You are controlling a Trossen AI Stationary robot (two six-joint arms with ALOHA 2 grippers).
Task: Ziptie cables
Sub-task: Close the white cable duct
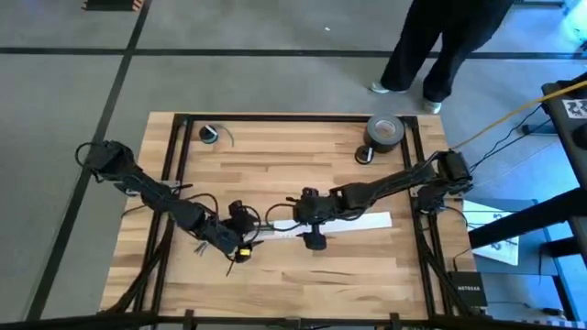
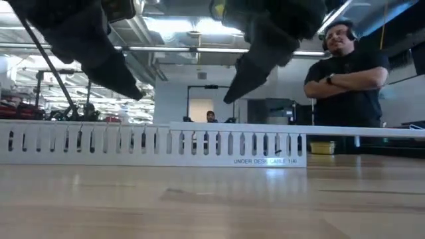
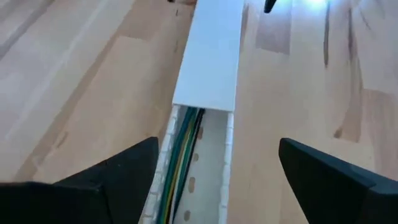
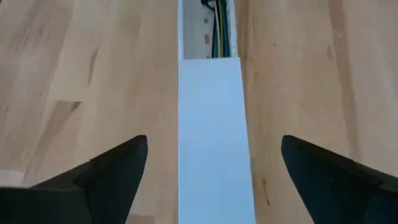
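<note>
White plastic is what covers most of the work: a slotted cable duct (image 1: 321,226) lies across the wooden table (image 1: 275,156), its flat lid (image 4: 213,137) slid partly along it, and the cables (image 3: 180,155), green, yellow and dark strands, are seen lying inside the uncovered stretch of the channel. No ziptie can be made out in any view. The step in hand is judged to be getting at the wires, so the lid is best gripped squarely across its width and drawn along the duct without tilting, while the duct is steadied from the other end. The left gripper (image 1: 240,246) is held over the open end at about 8 o'clock on the table, fingers (image 3: 112,180) spread wide and released, the cables lying between them but below, untouched. The right gripper (image 1: 313,240) hovers near the table's centre, fingers (image 4: 106,177) likewise spread and empty, the lid centred between them and the wires beyond its far edge.
</note>
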